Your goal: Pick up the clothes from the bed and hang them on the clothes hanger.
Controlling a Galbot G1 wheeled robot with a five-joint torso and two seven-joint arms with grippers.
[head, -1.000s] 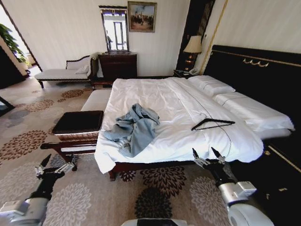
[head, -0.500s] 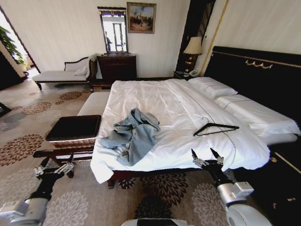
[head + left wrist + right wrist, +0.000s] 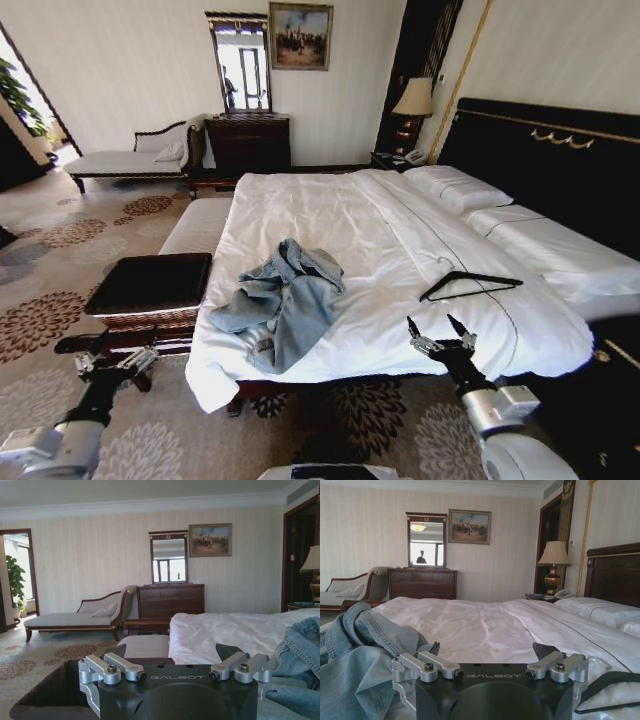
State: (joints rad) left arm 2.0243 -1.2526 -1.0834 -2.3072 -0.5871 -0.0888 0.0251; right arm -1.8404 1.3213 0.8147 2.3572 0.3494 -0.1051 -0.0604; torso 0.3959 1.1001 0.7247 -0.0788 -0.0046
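My right gripper [image 3: 441, 327] has its fingers spread wide with nothing between them, hanging at the near edge of the bed [image 3: 350, 215], short of the mattress top. I judge it is open like this because its first job is a grab. The clothes hanger [image 3: 470, 285] lies flat on the sheet just beyond and a little to the right of it, hook toward the foot end, so that arm is the natural one for it.

My left gripper [image 3: 113, 363] is also open and empty, raised over the carpet [image 3: 60, 240] beside the dark bench [image 3: 150, 285] at the bed's left corner. From its wrist view the fingers [image 3: 120, 666] sit apart, with denim showing just past them, but it is aimed left of the jacket, not yet over it.

The clothes [image 3: 280, 295], a light-blue denim jacket, lie crumpled in a heap on the white sheet near the front edge, between the two arms and closer to my left side. One fold hangs toward the edge. Bunched like that, I cannot tell where the collar is, so I expect the pick will need a raised fold of fabric.

Nothing is lifted yet; I read this as the approach, with both arms held up and clear of the mattress.
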